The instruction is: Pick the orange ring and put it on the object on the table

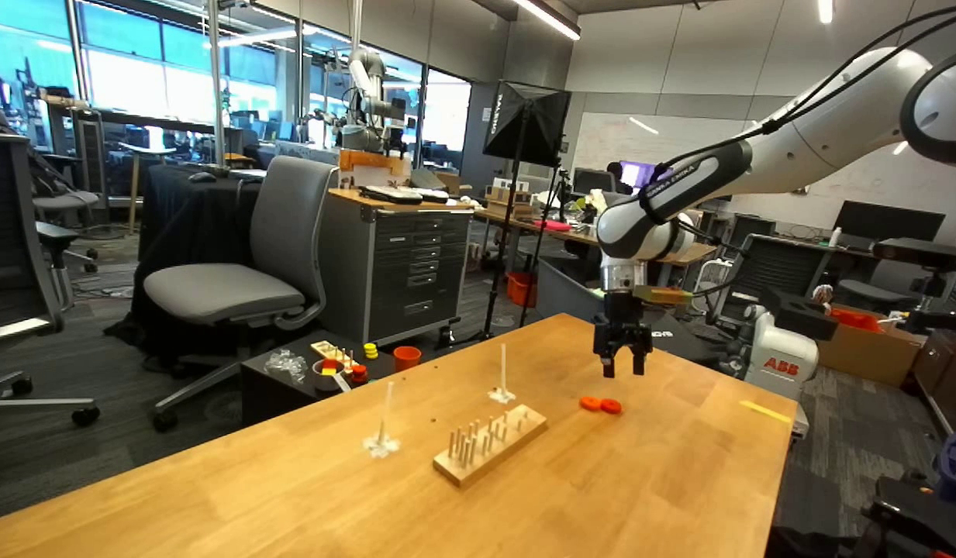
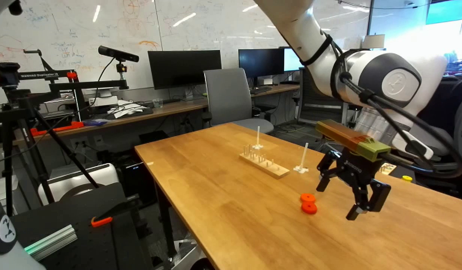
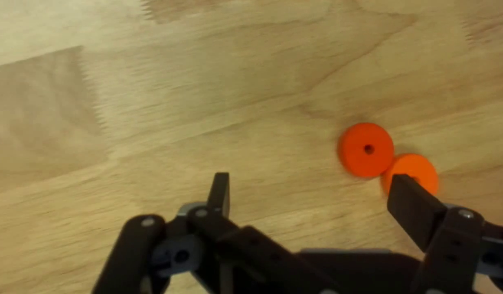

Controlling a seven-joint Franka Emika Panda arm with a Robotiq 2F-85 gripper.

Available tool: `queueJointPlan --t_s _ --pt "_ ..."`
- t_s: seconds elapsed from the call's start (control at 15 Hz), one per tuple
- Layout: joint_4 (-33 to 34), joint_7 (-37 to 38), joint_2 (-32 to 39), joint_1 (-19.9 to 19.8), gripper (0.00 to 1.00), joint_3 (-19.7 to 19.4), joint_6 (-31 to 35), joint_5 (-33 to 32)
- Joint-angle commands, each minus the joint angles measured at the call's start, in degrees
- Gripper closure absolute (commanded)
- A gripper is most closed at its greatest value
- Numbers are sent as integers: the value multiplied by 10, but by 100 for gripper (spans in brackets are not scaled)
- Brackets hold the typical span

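Robotiq gripper (image 1: 623,369) hangs above the wooden tabletop (image 1: 291,504), jaws spread wide with nothing between them, so I judge the job is at its approach stage: nothing grasped, nothing placed. Working left to right in an exterior view, I get a low black stand (image 1: 272,403) bearing a small cup (image 1: 323,383) with something yellow (image 1: 328,371) in it, the rest too small for me to name. Next comes a thin upright rod (image 1: 385,413) on the tabletop, then, past the tabletop's edge, an orange-red cup (image 1: 407,361) whose inside I can't make out. After that sits the wooden pegboard (image 1: 493,449), my target, its pegs free of rings, with another upright rod (image 1: 503,372) standing near it. Further right the orange ring (image 1: 591,404) lies flat on the tabletop, touching a red ring (image 1: 611,406); in the wrist view one finger (image 3: 416,210) hides part of the orange one. Farthest over, a cardboard box (image 1: 865,360) shows something orange-red (image 1: 856,318) at its top, too unclear to name. What's left, as I see it: line up on the orange ring, grip it without dragging its neighbour, lift, carry it over and lower it onto a peg of that board.
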Motion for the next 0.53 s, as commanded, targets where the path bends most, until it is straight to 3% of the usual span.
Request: queueJointPlan --t_s 0.0,0.07,0.13,0.47 --pt "-67 12 -52 37 0 -33 39 -89" --pt "-91 20 -67 48 0 -37 67 -113" --pt "-26 7 -20 15 0 -15 27 -80" --pt "-61 15 -43 35 0 -22 53 -105"
